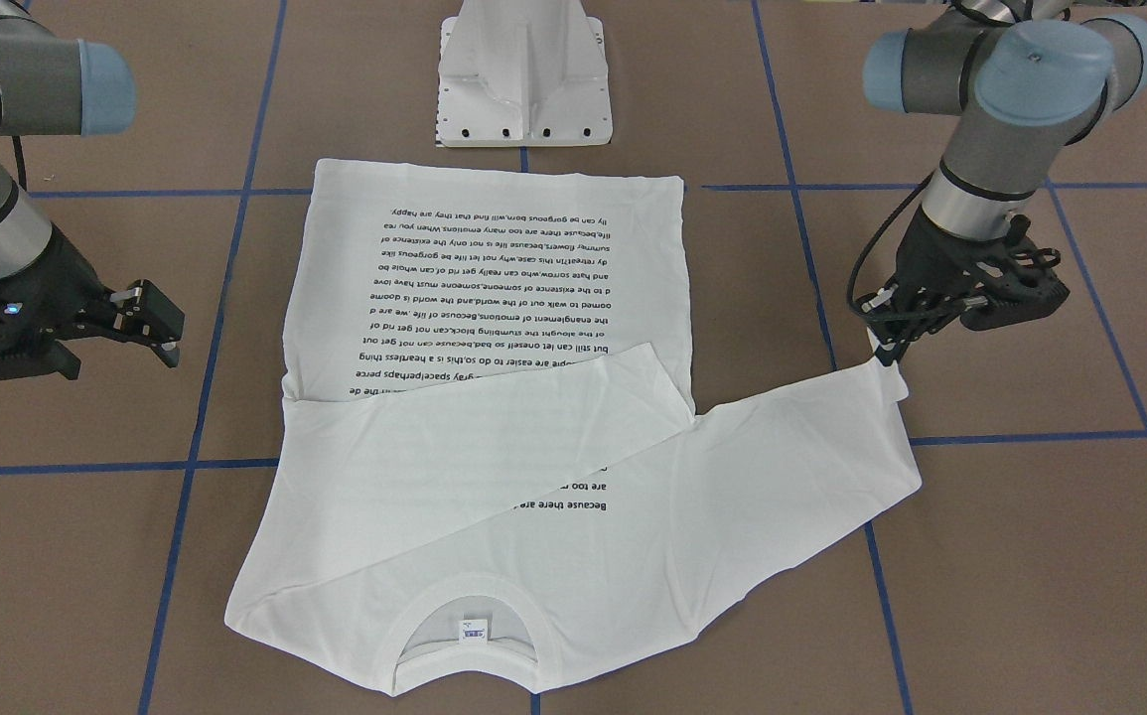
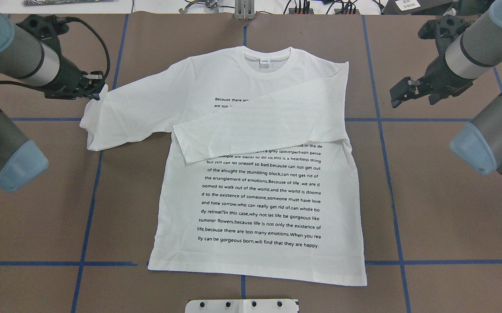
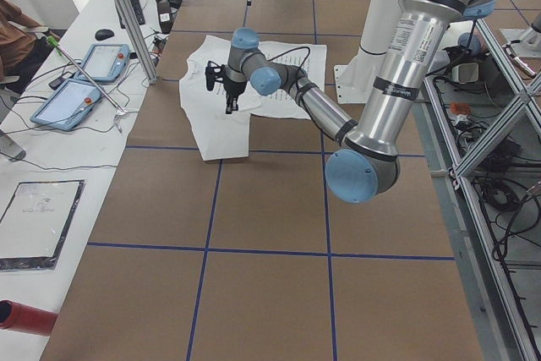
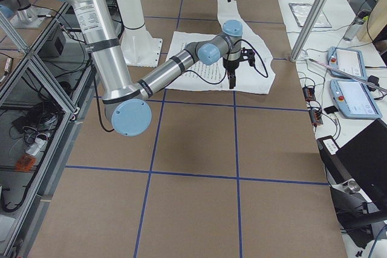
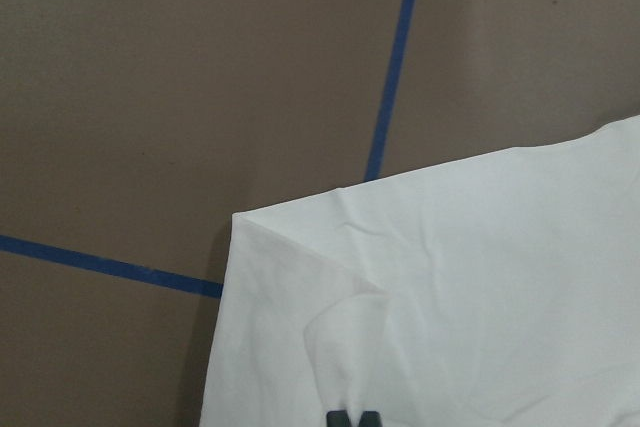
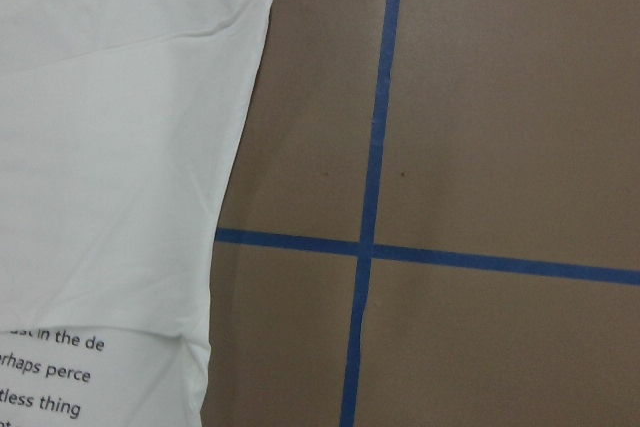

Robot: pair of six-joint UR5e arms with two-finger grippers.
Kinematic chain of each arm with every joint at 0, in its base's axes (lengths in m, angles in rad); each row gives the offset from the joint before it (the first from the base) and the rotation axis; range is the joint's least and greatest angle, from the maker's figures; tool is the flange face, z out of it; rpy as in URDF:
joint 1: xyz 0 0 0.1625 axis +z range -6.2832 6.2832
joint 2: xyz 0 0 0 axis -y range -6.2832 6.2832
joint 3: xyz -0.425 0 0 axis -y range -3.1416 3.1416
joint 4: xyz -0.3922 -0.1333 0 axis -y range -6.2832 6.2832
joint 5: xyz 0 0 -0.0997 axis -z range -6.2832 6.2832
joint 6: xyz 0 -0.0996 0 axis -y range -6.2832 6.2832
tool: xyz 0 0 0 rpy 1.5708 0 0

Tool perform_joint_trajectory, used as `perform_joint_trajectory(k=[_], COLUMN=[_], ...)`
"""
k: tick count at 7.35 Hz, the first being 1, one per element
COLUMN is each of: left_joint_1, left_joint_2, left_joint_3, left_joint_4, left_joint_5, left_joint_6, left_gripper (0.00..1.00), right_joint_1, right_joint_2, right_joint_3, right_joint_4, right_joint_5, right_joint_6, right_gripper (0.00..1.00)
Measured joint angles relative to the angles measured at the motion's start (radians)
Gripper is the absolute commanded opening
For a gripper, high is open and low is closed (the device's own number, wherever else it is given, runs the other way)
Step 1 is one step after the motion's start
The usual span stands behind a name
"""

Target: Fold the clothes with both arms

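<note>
Nearest the robot, the white pedestal base (image 2: 242,306) stands at the edge of the brown surface (image 2: 450,217), just short of the hem of the white T-shirt (image 2: 259,265). The shirt lies flat with its text block (image 2: 261,195) facing up. Farther on, the folded sleeve (image 2: 268,124) lies across the chest and hides some of the lines. The outstretched sleeve (image 2: 124,117) reaches to the robot's left. The left end effector (image 2: 97,91) is clamped on its cuff, fingertips together on a pinch of cloth. The right end effector (image 2: 400,93) hangs beside the opposite shoulder, clear of the cloth, fingers apart and holding nothing. The collar (image 2: 266,70) lies farthest away.
</note>
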Motion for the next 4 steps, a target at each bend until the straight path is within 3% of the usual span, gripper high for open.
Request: perform_joint_trajectory(k=[2, 4], left_joint_1=[-0.002, -0.003], left_joint_2=[-0.214, -0.431], left_joint_3=[0.075, 0.224], left_joint_4=[0.035, -0.048], left_joint_5=[-0.089, -0.151], left_joint_6=[-0.129, -0.287], left_gripper=[0.00, 0.00], right_joint_1=[0.003, 0.005], right_joint_2=[-0.101, -0.169], right_joint_3=[0.060, 0.085], right_joint_4=[0.001, 0.002], right_joint_5=[0.013, 0.014], right_joint_6=[-0.037, -0.089], right_gripper=[1.00, 1.00])
